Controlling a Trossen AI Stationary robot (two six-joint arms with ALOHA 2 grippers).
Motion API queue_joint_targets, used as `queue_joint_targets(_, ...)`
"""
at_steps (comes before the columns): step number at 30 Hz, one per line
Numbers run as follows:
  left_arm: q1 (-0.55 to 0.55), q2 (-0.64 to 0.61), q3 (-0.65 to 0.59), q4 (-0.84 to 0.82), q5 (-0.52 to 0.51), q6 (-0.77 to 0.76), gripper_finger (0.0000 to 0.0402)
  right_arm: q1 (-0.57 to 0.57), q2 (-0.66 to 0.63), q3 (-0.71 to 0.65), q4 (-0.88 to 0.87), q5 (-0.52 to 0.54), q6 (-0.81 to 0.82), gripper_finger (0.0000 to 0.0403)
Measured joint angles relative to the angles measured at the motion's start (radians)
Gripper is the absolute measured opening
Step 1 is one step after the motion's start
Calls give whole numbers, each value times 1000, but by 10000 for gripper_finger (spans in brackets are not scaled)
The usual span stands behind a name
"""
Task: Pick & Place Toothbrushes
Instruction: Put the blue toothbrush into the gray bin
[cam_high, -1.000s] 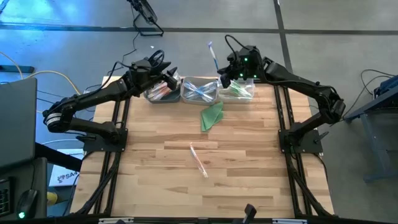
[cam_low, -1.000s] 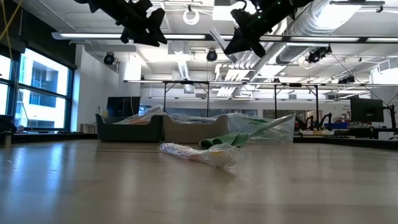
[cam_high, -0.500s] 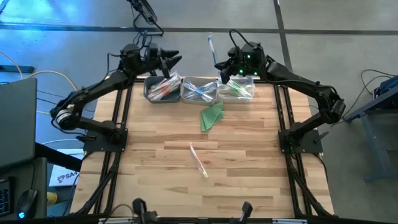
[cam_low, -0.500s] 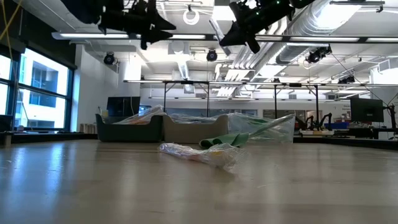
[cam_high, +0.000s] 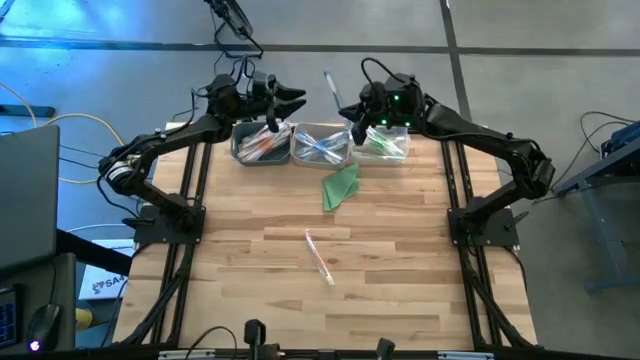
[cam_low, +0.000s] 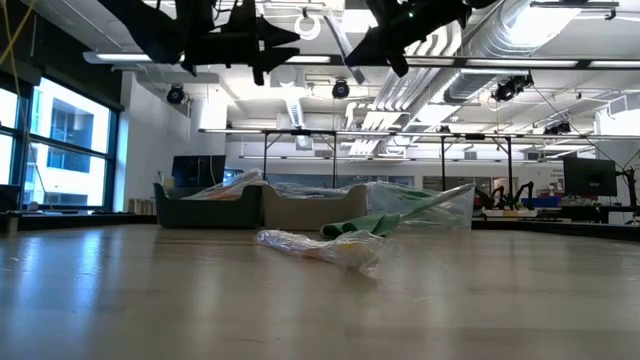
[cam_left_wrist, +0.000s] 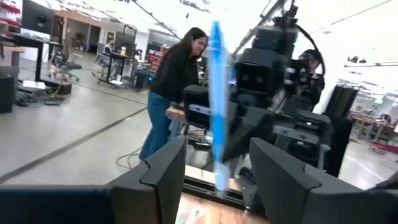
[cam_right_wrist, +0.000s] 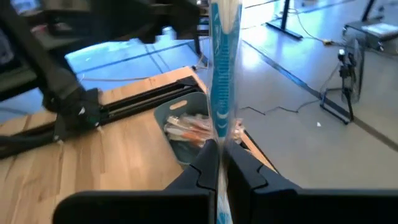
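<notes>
A: Holding a blue toothbrush (cam_high: 329, 84) upright, the right end effector (cam_high: 350, 108) is pinched shut on its lower end — above the far edge of the bench (cam_high: 300, 280), over the middle tray (cam_high: 320, 146). A second ago the brush stood a touch further right; it has drifted left.

B: And the left end effector (cam_high: 292, 97)?

A: That moved most. It was down at the left tray (cam_high: 260, 148); now it is raised, fingers partly open and empty, pointing at the brush. In the left wrist view the brush (cam_left_wrist: 217, 106) stands between its fingers (cam_left_wrist: 163, 180), not yet touched.

B: So a handover?

A: Likely — the two have closed toward each other in mid-air. My guess is the left closes next, then the right lets go.

B: Anything left on the bench?

A: One wrapped brush (cam_high: 319, 256) lies mid-bench, a green cloth (cam_high: 341, 186) near the trays, and the right tray (cam_high: 384, 144) holds green ones.
</notes>
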Motion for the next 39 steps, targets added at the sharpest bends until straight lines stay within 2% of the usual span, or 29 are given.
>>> queue_joint_targets(8, -29, 2, 1, 52, 5, 29, 175, 40, 11, 0, 4, -2, -52, 4)
queue_joint_targets(14, -89, 8, 2, 52, -52, 79, 175, 51, 44, 0, 11, -6, -50, 4)
queue_joint_targets(19, -97, 13, 2, 48, -103, 78, 175, 63, 56, -1, 8, -5, -50, 4)
queue_joint_targets(33, -97, 13, 2, 40, -77, 53, 175, 88, 99, 0, 15, -50, -46, 4)
queue_joint_targets(39, -98, 13, 2, 5, -76, 52, 175, 89, 99, 0, 25, -30, -50, 4)
